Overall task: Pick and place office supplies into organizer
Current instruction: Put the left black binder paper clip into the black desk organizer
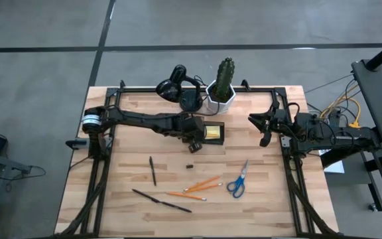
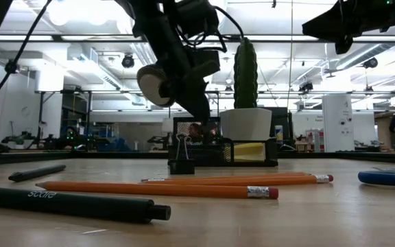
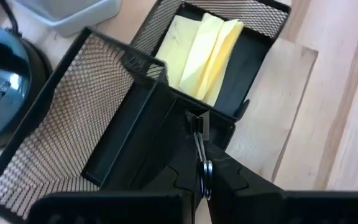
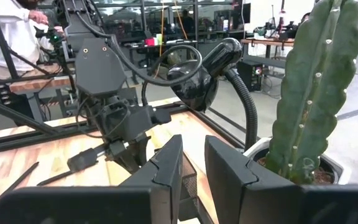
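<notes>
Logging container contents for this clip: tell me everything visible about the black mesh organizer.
The organizer is a black wire-mesh tray with two compartments, flat on the wooden table beside the white cactus pot. One compartment holds a yellow sticky-note pad; the other looks empty. The left claw, shut on a binder clip, is over its edge.

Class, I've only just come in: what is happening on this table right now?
The left gripper hangs over the black mesh organizer tray, its fingers shut on a small black binder clip. A yellow sticky-note pad already lies in one compartment. Another binder clip, orange pencils, dark pens and blue-handled scissors lie on the wooden table. The right gripper waits at the right side.
</notes>
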`<action>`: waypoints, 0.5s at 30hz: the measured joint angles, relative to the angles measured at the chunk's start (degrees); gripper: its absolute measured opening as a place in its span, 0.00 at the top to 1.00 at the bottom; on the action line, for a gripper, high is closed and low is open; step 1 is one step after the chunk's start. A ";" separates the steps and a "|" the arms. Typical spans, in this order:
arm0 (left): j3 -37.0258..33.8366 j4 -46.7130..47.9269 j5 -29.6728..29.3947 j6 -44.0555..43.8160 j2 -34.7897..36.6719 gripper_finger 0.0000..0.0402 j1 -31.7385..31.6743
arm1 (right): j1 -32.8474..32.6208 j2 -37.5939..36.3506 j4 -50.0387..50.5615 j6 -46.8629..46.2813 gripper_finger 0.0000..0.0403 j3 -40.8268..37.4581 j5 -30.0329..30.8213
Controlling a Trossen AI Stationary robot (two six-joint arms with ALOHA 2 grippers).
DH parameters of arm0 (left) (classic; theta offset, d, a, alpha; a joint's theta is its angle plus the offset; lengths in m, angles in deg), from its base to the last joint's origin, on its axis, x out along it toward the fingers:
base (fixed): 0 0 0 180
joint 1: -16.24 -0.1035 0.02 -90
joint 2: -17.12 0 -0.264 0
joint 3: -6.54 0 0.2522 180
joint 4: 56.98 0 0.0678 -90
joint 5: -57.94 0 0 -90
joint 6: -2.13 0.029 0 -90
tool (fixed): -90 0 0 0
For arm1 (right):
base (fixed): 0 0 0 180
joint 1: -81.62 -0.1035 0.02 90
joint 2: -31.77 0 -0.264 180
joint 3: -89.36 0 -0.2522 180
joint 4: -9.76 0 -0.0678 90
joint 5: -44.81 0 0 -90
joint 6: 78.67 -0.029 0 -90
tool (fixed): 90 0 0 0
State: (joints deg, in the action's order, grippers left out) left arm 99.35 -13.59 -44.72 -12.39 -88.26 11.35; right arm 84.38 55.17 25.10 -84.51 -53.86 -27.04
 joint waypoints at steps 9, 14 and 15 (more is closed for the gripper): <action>-0.02 -0.57 0.01 4.98 -1.67 1.00 0.00 | 0.00 0.00 0.30 0.02 0.86 0.00 0.00; -0.02 -0.73 -0.04 5.94 -3.24 1.00 0.00 | 0.00 0.00 1.38 -0.04 0.86 -0.01 0.01; -0.05 -0.67 -0.22 5.96 -3.34 1.00 0.00 | 0.00 0.00 1.38 -0.02 0.86 -0.01 0.01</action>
State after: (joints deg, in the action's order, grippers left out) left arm 99.29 -14.25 -44.94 -6.42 -91.59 11.35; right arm 84.38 55.17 26.48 -84.54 -53.87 -27.04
